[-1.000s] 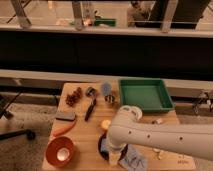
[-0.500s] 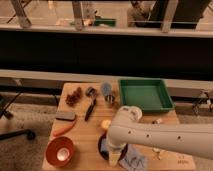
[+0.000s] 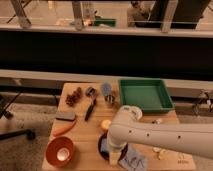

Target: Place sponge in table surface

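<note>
The sponge (image 3: 103, 145), a small blue-grey pad, lies at the left side of a dark maroon bowl (image 3: 106, 155) near the front edge of the table surface (image 3: 87, 135). My gripper (image 3: 114, 154) hangs from the white arm that reaches in from the right. It points down over the bowl, just right of the sponge. The jaws stand open, and I see nothing held between them. The arm hides most of the bowl.
A grey-blue cloth (image 3: 133, 161) lies right of the bowl. An orange bowl (image 3: 60, 150), a carrot (image 3: 64, 129) and a dark grey block (image 3: 65, 116) sit at the left. A green tray (image 3: 145, 95) stands at the back right, with a black tool (image 3: 90, 108) and small items mid-table.
</note>
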Motion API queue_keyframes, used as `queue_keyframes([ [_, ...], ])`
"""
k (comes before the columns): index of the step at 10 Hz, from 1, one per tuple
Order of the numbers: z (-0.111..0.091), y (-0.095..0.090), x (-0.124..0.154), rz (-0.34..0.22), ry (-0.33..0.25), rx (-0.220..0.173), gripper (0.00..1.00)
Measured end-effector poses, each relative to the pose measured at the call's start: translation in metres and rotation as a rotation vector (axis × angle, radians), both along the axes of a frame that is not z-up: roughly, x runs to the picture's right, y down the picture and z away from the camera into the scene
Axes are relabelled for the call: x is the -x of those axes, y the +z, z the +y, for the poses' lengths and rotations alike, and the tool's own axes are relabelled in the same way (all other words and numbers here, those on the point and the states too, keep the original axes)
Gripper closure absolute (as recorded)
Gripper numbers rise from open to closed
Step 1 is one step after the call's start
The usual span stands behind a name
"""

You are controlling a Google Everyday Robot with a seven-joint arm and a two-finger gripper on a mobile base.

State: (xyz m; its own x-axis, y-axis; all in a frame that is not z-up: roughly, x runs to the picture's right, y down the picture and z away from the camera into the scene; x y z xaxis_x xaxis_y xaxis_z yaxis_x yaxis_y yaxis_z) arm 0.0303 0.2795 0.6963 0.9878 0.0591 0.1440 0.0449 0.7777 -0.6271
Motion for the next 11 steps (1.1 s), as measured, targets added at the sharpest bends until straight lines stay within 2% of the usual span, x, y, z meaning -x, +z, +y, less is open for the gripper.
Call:
queue_keyframes([
  [2, -0.0003, 0.0006, -0.0006, 0.0, 0.001, 0.001, 0.2],
  [3, -0.0006, 0.001, -0.0009, 0.0, 0.001, 0.001, 0.24],
  [6, -0.0006, 0.0019, -0.0015, 0.0, 0.003, 0.003, 0.5],
  [11, 0.0015, 0.0048, -0.0032, 0.008, 0.002, 0.01, 0.5],
])
